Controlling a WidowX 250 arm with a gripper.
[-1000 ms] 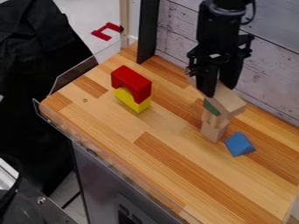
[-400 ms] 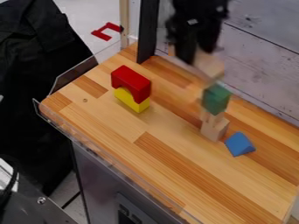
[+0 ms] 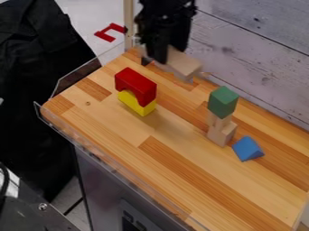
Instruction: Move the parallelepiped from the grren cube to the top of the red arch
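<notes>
Towards the upper-left end of the worktop (image 3: 181, 164), between its clear-guarded edge and its wall-side edge, the red arch (image 3: 136, 83) sits on a yellow block (image 3: 134, 103), its top free to take a load.

Just right of it and nearer the wall-side edge hangs the gripper (image 3: 170, 51), its fingers (image 3: 159, 53) closed around the pale wooden parallelepiped (image 3: 183, 65), which is in the air, its free end pointing towards the lower right. The lift from the cube is done; the carry to the arch looks to be the step in hand. The next move calls for bringing the piece over the arch, centring and levelling it, then lowering gently before letting go. A sideways nudge could knock the arch off its yellow support.

Further right, close to the wall-side edge, the green cube (image 3: 222, 102) tops a wooden support (image 3: 221, 131), bare of any load. Beside that support's foot, towards the lower-right corner, lies a blue prism (image 3: 247, 149).
</notes>
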